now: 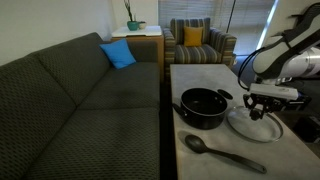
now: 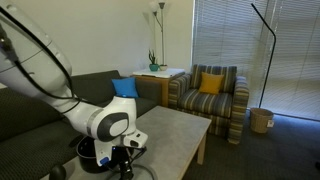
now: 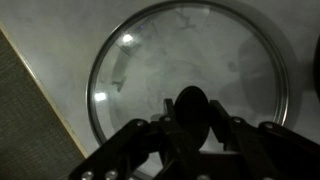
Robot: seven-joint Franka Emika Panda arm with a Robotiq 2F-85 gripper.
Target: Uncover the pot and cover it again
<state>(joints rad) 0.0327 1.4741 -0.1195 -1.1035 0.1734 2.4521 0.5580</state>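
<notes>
My gripper [image 3: 190, 120] is clamped on what looks like the knob [image 3: 190, 98] of the glass lid [image 3: 170, 55], lying just beside the open pot [image 1: 203, 107]. I'd lift straight up, then centre before lowering.

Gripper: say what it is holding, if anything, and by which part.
The gripper is shut on the glass lid, pinching its dark knob in the middle.

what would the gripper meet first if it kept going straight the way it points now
The black knob of the round glass lid: the gripper looks shut on it, lid flat on the pale table.
</notes>
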